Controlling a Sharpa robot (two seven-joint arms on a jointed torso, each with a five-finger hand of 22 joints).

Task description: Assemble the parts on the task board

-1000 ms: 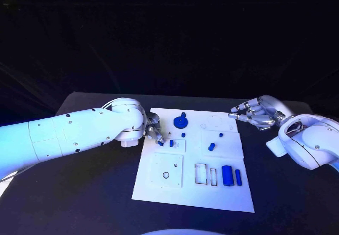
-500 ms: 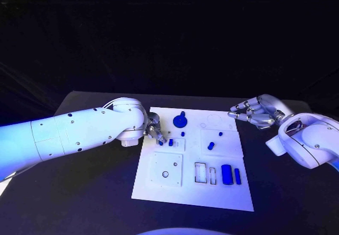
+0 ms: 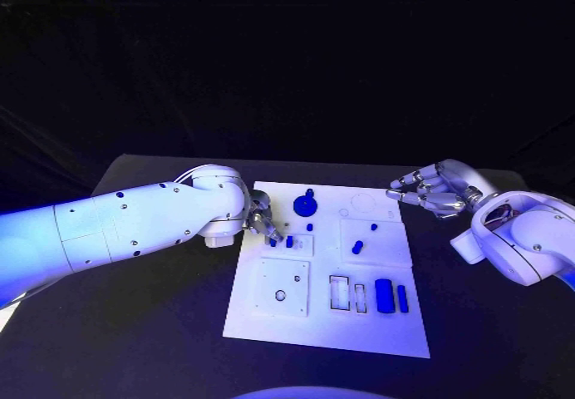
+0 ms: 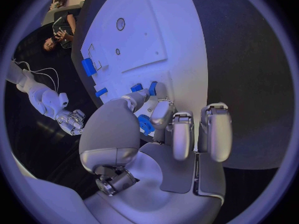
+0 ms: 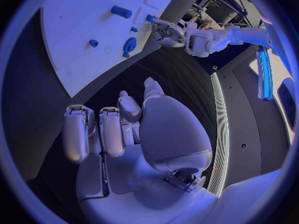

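Left fingers (image 4: 163, 115) near blue part (image 4: 145, 124)

white task board (image 3: 321, 331), blue parts (image 3: 385, 296), black table (image 3: 144, 332), silver hands

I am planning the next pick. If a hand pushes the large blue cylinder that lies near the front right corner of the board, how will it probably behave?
The large blue cylinder lies on its side on the flat task board, so a sideways push would probably roll it. It looks like rigid plastic, likely light and somewhat slippery.

White arms (image 3: 132, 224), silver robot hand (image 3: 429, 193)
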